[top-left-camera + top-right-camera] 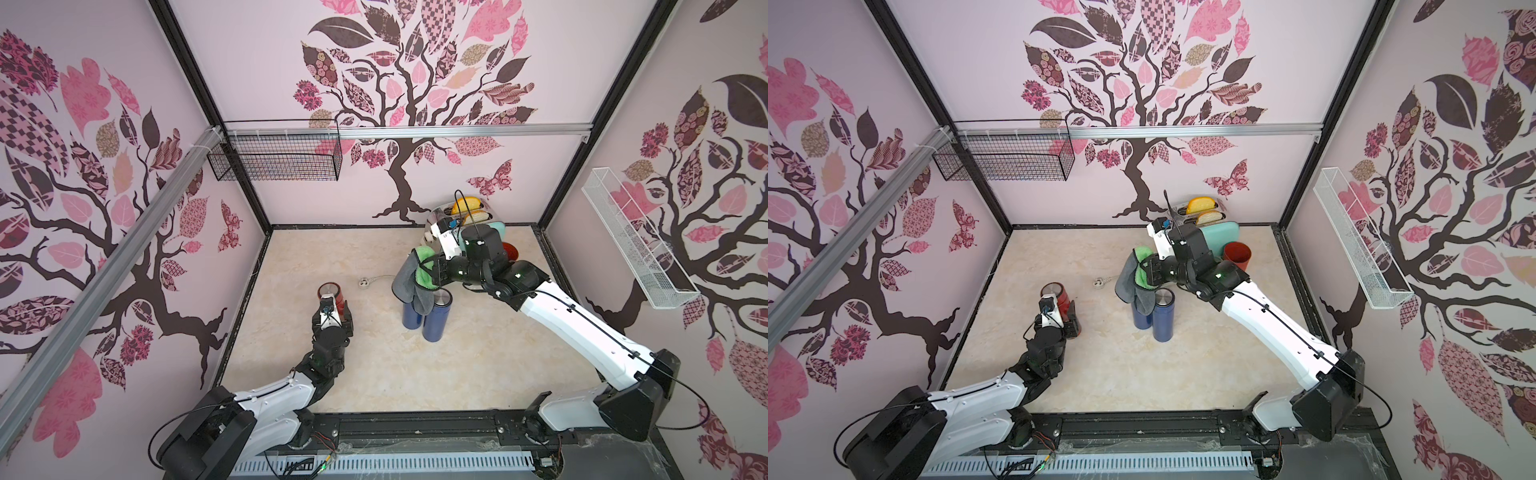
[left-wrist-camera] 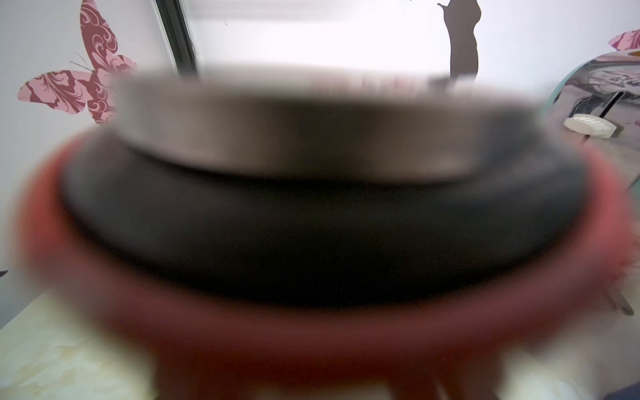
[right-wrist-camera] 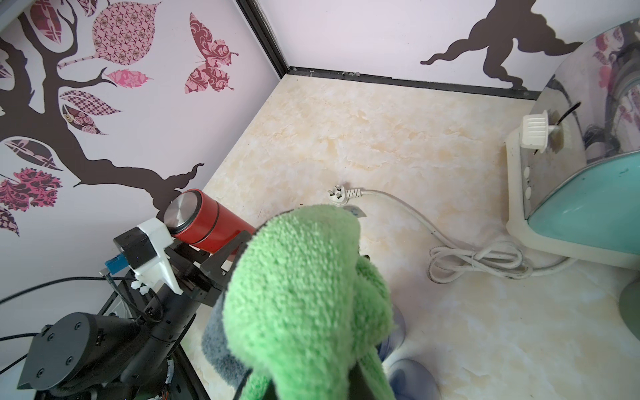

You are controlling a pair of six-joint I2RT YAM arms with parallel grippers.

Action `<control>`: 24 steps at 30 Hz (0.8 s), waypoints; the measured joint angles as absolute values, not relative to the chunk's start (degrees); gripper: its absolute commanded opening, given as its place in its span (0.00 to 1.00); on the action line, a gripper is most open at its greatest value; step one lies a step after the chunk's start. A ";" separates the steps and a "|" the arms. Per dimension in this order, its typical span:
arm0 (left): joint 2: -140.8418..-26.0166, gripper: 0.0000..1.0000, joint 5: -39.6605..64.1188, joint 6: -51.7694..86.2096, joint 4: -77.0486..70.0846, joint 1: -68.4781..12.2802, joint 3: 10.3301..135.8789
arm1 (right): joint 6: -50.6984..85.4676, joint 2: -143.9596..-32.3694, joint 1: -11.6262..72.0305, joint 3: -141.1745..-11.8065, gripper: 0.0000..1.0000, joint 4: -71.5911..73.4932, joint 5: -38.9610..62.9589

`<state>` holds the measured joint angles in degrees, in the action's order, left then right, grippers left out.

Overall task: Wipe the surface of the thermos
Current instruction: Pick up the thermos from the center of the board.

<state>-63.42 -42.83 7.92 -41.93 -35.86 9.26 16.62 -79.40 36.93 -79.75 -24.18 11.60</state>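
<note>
Left wrist view is nearly useless: the red thermos (image 2: 311, 332) fills it, smeared to a blur, w/ only a red body, a black band and a steel top readable. The left gripper (image 1: 337, 313) is clamped on that thermos, which shows best in the right wrist view (image 3: 211, 230). It's a glossy red cylinder w/ a brushed steel lid (image 3: 180, 213), near the left wall. From above the wrist camera covers most of its body.

The right gripper (image 1: 428, 270) is pinched shut on the cloth (image 1: 422, 255), but its fingers are buried in the fabric, so the contact point can't be made out. The cloth is fluffy green terry on one face and grey on the other. Its grey end (image 1: 409, 286) hangs down over the rear one of two blue thermoses (image 1: 435, 322), which stand upright and touching at mid-table. The front one's steel cap (image 1: 442, 297) is clear. In the right wrist view the cloth (image 3: 304, 284) blocks the lower middle.

Behind the arm is a chromed toaster (image 3: 581, 104), partly hidden from above, w/ bread slices (image 1: 1200, 205) in its slots. The toaster's teal side (image 1: 1219, 235) and a red cup (image 1: 1237, 255) are both half covered. A white plug (image 3: 337, 194) lies on the marbled table (image 1: 374, 374), unplugged, w/ its cord coiled (image 3: 478, 259).
</note>
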 measured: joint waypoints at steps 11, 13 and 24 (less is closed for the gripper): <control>-54.19 0.00 -31.29 7.81 -28.36 -34.57 13.91 | 16.82 -80.36 36.95 -79.77 0.00 -23.75 13.85; -49.52 0.00 -26.52 8.54 -22.83 -35.00 16.69 | 17.04 -80.90 37.15 -80.18 0.00 -23.79 14.41; -42.85 0.00 -0.80 8.99 3.46 -38.76 33.21 | 17.30 -85.80 45.78 -92.40 0.00 -25.21 14.55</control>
